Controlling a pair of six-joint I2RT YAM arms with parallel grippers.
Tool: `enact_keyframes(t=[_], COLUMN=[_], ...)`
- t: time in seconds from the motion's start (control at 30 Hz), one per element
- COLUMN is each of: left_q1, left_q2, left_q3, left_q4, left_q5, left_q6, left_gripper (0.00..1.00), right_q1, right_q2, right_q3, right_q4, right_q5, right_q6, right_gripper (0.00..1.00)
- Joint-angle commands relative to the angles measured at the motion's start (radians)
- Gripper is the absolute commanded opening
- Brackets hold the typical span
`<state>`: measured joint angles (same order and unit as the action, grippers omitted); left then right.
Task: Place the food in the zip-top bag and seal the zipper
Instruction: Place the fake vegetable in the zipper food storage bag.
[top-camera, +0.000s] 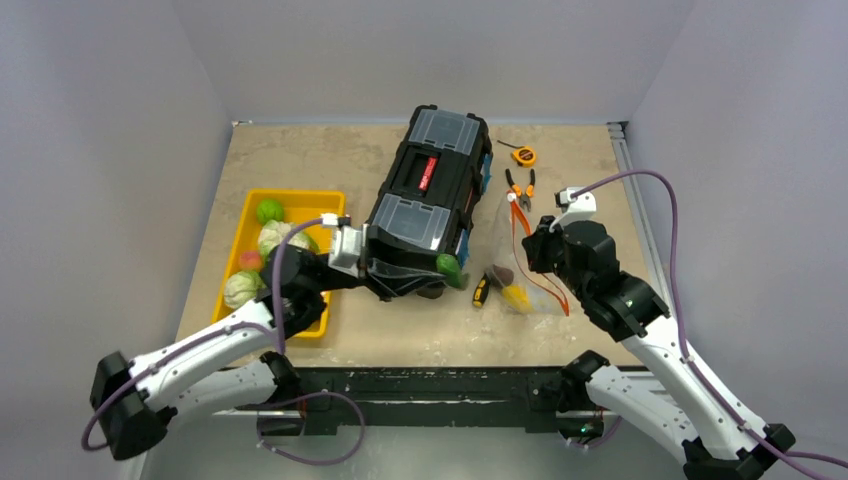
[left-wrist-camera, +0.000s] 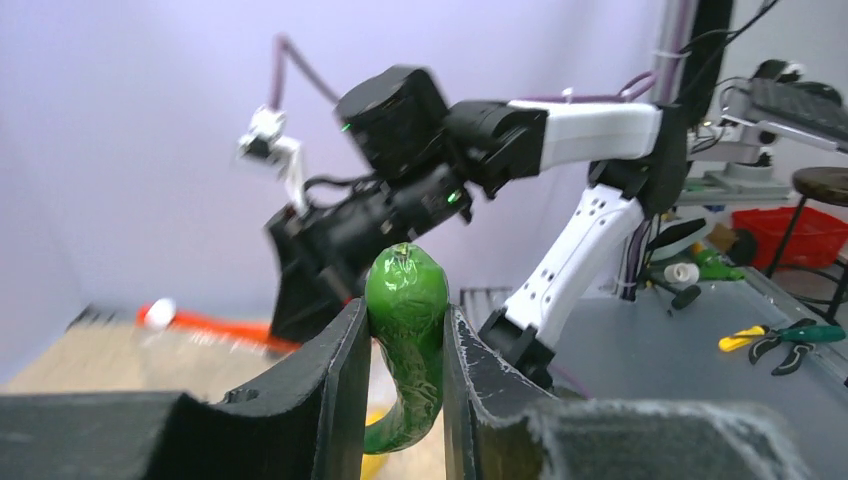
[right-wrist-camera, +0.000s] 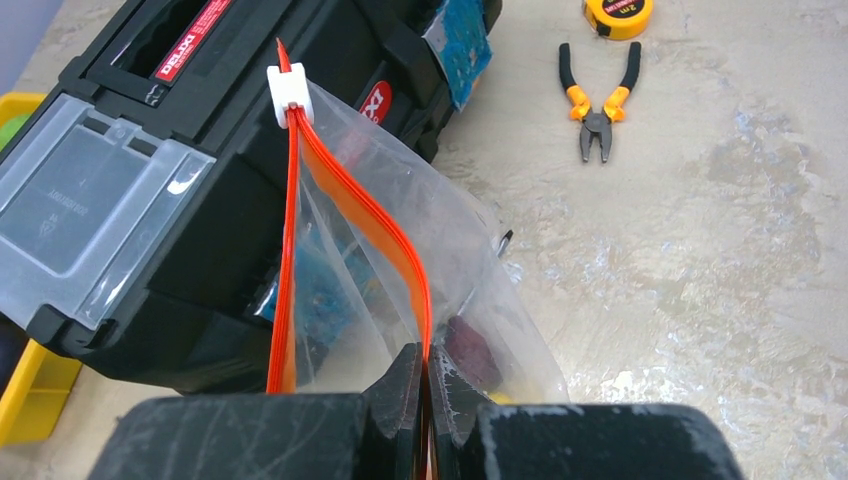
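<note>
table (top-camera: 420, 335) | tray (top-camera: 300, 196): cabbages (top-camera: 240, 288) | bag (right-wrist-camera: 450, 225): eggplant (right-wrist-camera: 472, 352) | left hand (left-wrist-camera: 405, 308) grips green piece (left-wrist-camera: 408, 360) | right hand (right-wrist-camera: 425, 362) pinches zipper (right-wrist-camera: 345, 190)

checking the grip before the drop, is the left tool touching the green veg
Touching. The left wrist view shows the green veg pinched between both fingers of the left tool, no gap on either side.

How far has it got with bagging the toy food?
Done: a purple toy eggplant and a yellow toy piece lie in the clear plastic zip-top bag. In hand: the right tool pinches the bag's red-orange zipper strip; the left tool grips a green curved toy vegetable. Left: toy vegetables sit in the yellow plastic tray, and the zipper is open.
</note>
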<state>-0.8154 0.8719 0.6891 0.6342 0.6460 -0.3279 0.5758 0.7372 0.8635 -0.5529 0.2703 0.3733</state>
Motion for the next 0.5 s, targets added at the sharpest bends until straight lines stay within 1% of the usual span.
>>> enact_keyframes(t=[0.0,0.07,0.17,0.3,0.47], left_q1=[-0.158,-0.208,-0.237,-0.243,-0.243], left_q2=[0.169,0.236,0.302,0.367,0.391], left_q3=[0.039,0.075,0.143,0.21,0.277], left_q4=[0.422,0.46,0.443,0.451,0.368], left_q5=[-0.098,-0.119,-0.142,-0.155,-0.169], left_q6=[0.131,0.185,0.226,0.233,0.267], left_gripper=[0.0,0.0,0.0,0.0,0.0], right_q1=[0.004,0.004,0.003,0.003,0.004], right_q2=[-0.018,-0.022,-0.035,-0.045,-0.045], right_q3=[-0.002,-0.004,-0.004,-0.007,-0.008], right_q4=[0.035,0.035,0.035,0.042,0.042], right_q5=[-0.012,-0.012,-0.013,-0.021,-0.029], right_q6=[-0.013,-0.013,-0.012,-0.012,-0.014], right_gripper=[0.0,0.0,0.0,0.0,0.0])
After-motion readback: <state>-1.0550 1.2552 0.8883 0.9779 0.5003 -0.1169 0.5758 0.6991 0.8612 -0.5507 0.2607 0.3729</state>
